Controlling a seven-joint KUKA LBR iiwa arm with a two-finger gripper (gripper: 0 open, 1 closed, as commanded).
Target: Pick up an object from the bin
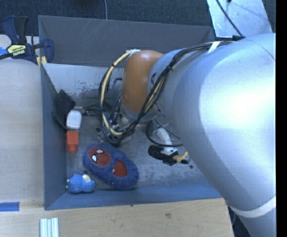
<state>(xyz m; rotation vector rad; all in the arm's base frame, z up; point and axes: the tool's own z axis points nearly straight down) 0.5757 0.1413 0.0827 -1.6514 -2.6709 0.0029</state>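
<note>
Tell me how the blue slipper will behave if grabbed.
The slipper looks plush and padded, so it will probably sag and fold rather than stay stiff. It is likely light for its bulk. Lying flat, it should not roll, though a push might nudge the blue toy beside it.

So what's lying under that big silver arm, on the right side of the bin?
A black and yellow object pokes out from beneath the arm, with something pale just beyond it. The bin floor further right is covered.
</note>
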